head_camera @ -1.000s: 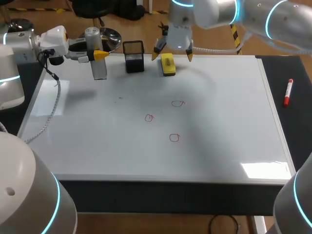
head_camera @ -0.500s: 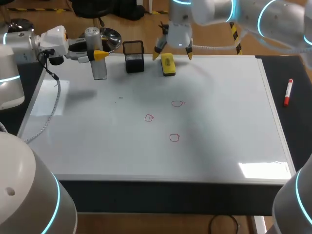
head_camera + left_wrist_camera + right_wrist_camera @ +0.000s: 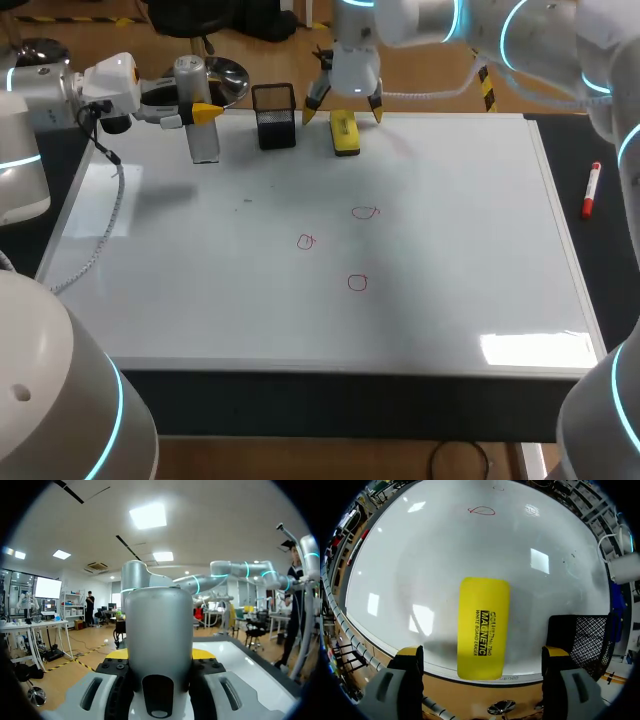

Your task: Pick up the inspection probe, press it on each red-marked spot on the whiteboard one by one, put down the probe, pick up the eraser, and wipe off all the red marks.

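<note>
Now the right fingers (image 3: 409, 654) hang spread wide over the yellow eraser (image 3: 484, 627) on the whiteboard (image 3: 450, 260). Left fingers (image 3: 205, 112) clamp the inspection probe (image 3: 203, 138) upright.

We find print: on the top face of the yellow eraser (image 3: 484, 627), seen in our right wrist view, two lines of small black capital lettering run lengthwise. In the head view that lettering is too small to make out. The red marks (image 3: 366, 212) on the whiteboard (image 3: 200, 300) are hand-drawn loops, not letters or numbers
</note>
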`<state>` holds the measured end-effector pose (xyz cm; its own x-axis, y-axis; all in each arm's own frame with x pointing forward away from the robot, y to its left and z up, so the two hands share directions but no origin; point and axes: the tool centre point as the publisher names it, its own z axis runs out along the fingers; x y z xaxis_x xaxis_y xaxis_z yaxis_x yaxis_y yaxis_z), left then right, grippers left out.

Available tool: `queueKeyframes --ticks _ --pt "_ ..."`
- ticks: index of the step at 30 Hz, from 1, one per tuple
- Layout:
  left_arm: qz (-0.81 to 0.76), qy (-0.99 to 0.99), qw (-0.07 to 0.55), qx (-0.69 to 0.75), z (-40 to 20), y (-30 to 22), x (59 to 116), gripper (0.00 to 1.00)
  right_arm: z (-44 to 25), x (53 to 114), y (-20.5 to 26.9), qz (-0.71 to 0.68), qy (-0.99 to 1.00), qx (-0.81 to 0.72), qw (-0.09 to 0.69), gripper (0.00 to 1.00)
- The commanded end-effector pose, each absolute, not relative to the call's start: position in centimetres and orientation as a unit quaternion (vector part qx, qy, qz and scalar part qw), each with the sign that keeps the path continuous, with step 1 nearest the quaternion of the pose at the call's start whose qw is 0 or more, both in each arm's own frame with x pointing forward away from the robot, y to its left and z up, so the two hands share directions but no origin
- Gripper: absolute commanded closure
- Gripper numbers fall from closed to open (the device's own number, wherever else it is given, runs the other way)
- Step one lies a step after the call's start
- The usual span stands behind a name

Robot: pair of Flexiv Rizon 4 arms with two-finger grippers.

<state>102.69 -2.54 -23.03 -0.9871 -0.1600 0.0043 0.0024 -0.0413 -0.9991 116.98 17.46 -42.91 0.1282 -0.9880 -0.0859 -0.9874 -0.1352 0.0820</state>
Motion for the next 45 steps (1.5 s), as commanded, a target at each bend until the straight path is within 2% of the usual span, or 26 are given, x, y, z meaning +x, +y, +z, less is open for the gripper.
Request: queueKeyframes --ticks 1,2,4,5,6,11,16,18,19,21,22,32,45 --pt "-0.719 0.690 0.058 -0.057 -22.9 -2.6 102.6 1.00 -43.4 117.9 18.0 -0.069 -0.657 0.751 0.017 0.00" --pt "-0.719 0.690 0.058 -0.057 -22.9 -2.6 102.6 1.00 -43.4 117.8 18.0 -0.068 -0.657 0.751 0.018 0.00" --pt "-0.719 0.690 0.058 -0.057 -22.9 -2.6 102.6 1.00 -43.5 117.9 18.1 -0.067 -0.657 0.751 0.018 0.09" --pt "-0.719 0.690 0.058 -0.057 -22.9 -2.6 102.6 1.00 -43.5 117.9 18.1 -0.066 -0.658 0.750 0.018 0.11" --pt "-0.719 0.690 0.058 -0.057 -22.9 -2.6 102.6 1.00 -43.5 117.9 18.2 -0.066 -0.658 0.750 0.018 0.33" --pt "-0.719 0.690 0.058 -0.057 -22.9 -2.6 102.6 1.00 -43.5 117.8 18.3 -0.064 -0.658 0.750 0.021 0.38" --pt "-0.719 0.690 0.058 -0.057 -22.9 -2.6 102.6 1.00 -43.7 117.5 18.3 -0.065 -0.659 0.749 0.026 0.67" --pt "-0.719 0.690 0.058 -0.057 -22.9 -2.6 102.6 1.00 -43.8 117.4 18.3 -0.066 -0.659 0.749 0.027 0.71" --pt "-0.719 0.690 0.058 -0.057 -22.9 -2.6 102.6 1.00 -43.8 117.4 18.3 -0.065 -0.659 0.749 0.027 0.80" --pt "-0.719 0.690 0.058 -0.057 -22.9 -2.6 102.6 1.00 -43.9 117.3 18.3 -0.065 -0.660 0.748 0.029 0.90" --pt "-0.719 0.690 0.058 -0.057 -22.9 -2.6 102.6 1.00 -43.9 117.3 18.3 -0.064 -0.660 0.748 0.029 1.00" --pt "-0.719 0.690 0.058 -0.057 -22.9 -2.6 102.6 1.00 -43.2 116.8 17.5 -0.056 -0.675 0.735 0.041 1.00" --pt "-0.719 0.690 0.058 -0.057 -22.9 -2.6 102.6 1.00 -41.0 115.9 13.0 -0.054 -0.755 0.652 0.057 1.00"
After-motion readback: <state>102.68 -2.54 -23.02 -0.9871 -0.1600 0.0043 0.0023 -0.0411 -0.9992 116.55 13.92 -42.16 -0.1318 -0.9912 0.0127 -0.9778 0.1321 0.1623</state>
